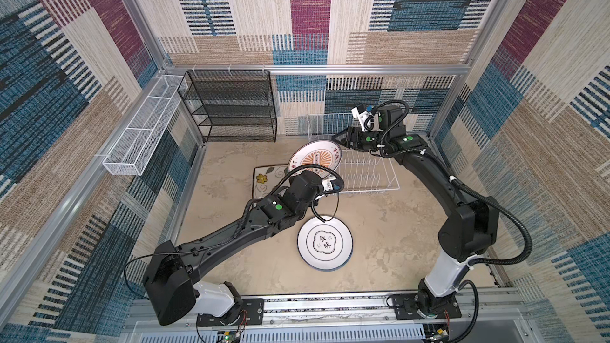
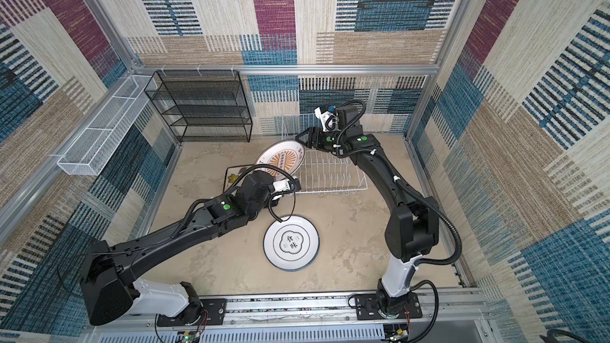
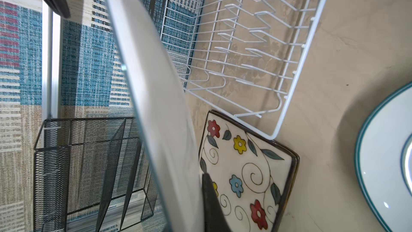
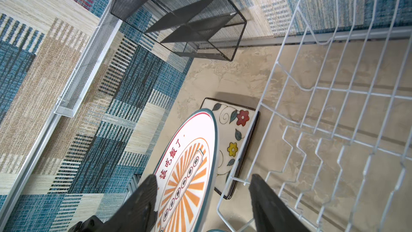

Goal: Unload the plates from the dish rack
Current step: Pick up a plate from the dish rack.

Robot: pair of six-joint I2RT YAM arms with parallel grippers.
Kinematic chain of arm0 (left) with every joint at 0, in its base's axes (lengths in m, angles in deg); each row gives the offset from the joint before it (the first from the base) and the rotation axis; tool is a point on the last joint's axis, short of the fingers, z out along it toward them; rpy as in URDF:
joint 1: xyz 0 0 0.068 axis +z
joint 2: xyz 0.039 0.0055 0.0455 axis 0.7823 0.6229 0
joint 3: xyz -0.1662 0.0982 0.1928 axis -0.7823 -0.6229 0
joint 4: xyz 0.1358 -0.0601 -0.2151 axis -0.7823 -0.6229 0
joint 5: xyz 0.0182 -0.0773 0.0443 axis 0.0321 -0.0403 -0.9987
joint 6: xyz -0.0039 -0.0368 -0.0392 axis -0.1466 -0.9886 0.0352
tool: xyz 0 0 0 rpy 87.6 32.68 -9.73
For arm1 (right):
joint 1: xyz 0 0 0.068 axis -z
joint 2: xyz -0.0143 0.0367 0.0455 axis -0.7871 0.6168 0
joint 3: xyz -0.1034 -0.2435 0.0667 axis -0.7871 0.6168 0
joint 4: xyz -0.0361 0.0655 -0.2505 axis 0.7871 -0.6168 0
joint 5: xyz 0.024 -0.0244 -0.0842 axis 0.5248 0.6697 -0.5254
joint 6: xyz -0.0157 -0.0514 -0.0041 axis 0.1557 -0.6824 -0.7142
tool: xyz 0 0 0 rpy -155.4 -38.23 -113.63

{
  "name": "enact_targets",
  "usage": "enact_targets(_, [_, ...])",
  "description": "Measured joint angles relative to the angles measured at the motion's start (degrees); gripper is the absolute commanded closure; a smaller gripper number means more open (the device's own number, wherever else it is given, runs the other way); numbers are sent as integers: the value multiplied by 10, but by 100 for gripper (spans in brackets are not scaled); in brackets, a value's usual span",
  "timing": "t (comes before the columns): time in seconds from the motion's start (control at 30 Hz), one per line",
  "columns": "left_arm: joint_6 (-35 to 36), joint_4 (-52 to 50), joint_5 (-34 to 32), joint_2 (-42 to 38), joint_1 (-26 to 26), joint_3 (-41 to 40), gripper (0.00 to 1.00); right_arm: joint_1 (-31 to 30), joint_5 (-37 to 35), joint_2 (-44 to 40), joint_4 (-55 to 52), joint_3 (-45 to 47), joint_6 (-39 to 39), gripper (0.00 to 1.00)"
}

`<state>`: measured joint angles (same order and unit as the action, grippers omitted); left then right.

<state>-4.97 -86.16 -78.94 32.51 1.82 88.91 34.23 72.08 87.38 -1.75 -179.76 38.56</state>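
Patchwork woven walls [image 1: 297,11] in blue, maroon, beige enclose mottled tan floor [image 1: 396,226]; black mesh shelf [image 1: 231,107] stands at back.

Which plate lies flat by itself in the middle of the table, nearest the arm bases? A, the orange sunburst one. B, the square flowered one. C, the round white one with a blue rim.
C: the blue-rimmed white plate lies flat alone, while the sunburst plate and the square flowered plate are at the end of the dish rack.

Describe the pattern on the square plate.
Square plate: cream, coloured flowers, leaves, black swirls; clearest in left wrist view.
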Motion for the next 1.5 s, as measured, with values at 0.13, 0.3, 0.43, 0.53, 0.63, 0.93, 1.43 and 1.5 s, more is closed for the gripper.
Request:
enact_targets(0.13, [29,40,-21,0,-4,-12,100,-7,-6,12,-21,-6,0,42])
enact_targets(0.3, [52,50,-27,7,-7,-18,100,-10,0,20,-31,-7,2,60])
enact_targets(0.43, [60,53,-35,13,-7,-19,100,-11,8,21,-34,-7,6,70])
enact_targets(0.53, [69,70,-43,20,-7,-25,100,-11,15,25,-40,-10,6,68])
enact_targets(0.63, [84,85,-55,28,-7,-28,100,-11,22,30,-53,-17,6,60])
enact_targets(0.93, [100,115,-72,44,-7,-31,100,-12,30,35,-83,-27,4,66])
enact_targets(1.43, [130,125,-97,54,-10,-35,82,-10,38,54,-110,-36,38,98])
enact_targets(1.5, [122,125,-97,57,-9,-33,74,-10,43,56,-103,-36,29,100])
